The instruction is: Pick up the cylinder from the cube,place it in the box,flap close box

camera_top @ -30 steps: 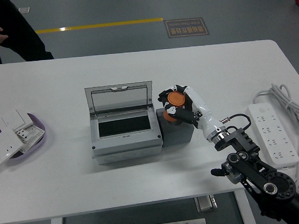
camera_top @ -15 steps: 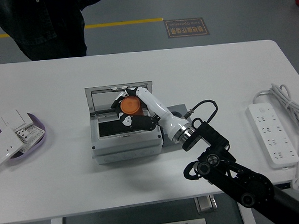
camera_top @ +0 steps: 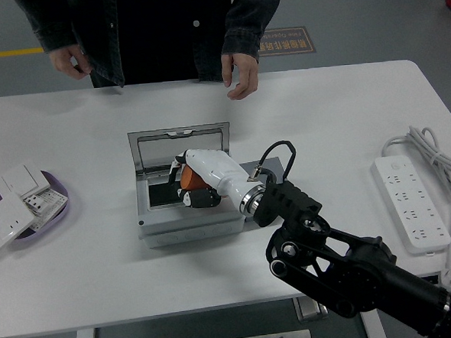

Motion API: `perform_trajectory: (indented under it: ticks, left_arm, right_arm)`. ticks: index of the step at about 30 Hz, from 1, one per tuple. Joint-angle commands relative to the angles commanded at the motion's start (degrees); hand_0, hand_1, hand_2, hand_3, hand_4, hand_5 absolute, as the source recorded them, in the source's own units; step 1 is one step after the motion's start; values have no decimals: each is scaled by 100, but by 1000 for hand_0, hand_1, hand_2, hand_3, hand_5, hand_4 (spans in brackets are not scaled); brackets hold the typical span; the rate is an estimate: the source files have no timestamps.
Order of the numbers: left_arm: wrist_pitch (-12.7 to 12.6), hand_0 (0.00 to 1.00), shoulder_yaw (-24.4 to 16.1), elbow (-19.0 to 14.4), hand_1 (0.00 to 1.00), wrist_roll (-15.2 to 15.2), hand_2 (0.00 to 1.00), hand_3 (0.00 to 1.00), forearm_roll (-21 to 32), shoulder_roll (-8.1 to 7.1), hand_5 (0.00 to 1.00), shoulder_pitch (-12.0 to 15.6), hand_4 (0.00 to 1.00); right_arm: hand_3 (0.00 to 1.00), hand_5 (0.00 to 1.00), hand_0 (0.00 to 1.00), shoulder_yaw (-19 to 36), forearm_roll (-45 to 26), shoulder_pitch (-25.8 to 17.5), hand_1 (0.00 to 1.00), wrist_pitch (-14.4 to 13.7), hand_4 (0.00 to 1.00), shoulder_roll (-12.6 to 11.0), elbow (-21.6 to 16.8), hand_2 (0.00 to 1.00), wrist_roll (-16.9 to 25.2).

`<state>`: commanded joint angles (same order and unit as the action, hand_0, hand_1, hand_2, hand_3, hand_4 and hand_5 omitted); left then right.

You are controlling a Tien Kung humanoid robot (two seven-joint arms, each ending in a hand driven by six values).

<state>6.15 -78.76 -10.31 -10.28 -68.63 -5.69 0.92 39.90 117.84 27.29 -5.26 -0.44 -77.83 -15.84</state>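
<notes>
The grey box point(camera_top: 189, 219) stands mid-table with its clear flap lid point(camera_top: 180, 148) upright at the back. My right hand point(camera_top: 190, 185) reaches into the box's opening, palm down, fingers curled around the orange cylinder point(camera_top: 191, 177), which shows just under the white back of the hand. The dark grey cube point(camera_top: 254, 169) right of the box is mostly hidden behind my wrist and forearm. My left arm is out of view.
A person stands at the far edge, one hand point(camera_top: 239, 76) hanging over the table, the other point(camera_top: 72, 62) at the side. A purple dish point(camera_top: 63, 211) with white sockets sits at the left. A white power strip point(camera_top: 410, 202) with cord lies at the right.
My right hand carried the orange cylinder from the cube leftward over the box and lowered it into the opening. The person stepped to the middle of the far side.
</notes>
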Motion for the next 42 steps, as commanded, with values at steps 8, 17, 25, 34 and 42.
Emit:
perform_trajectory:
  ticks: [8, 17, 25, 34, 42]
  left_arm:
    - [-4, 640, 53, 0, 672, 5, 663, 711, 60, -11, 334, -9, 761]
    - [6, 640, 247, 0, 672, 62, 663, 712, 210, 7, 334, -8, 761]
    - [12, 641, 232, 0, 672, 64, 663, 713, 152, 0, 335, -5, 761]
    - [13, 641, 223, 0, 672, 59, 663, 713, 136, 2, 336, -3, 762]
    - [8, 641, 234, 0, 672, 66, 662, 713, 164, 6, 338, -5, 762]
  right_arm:
    - [327, 2, 79, -181, 569, 95, 227, 392, 2, 44, 157, 367, -94]
    - [475, 2, 200, -198, 883, 111, 349, 688, 323, 44, 343, 445, 104]
    - [702, 456, 896, -208, 906, 127, 737, 631, 763, 44, 347, 721, 188]
    - [712, 474, 908, -217, 653, 140, 741, 324, 787, 44, 313, 723, 453]
    - [700, 474, 893, -206, -518, 60, 723, 128, 785, -23, 185, 710, 889]
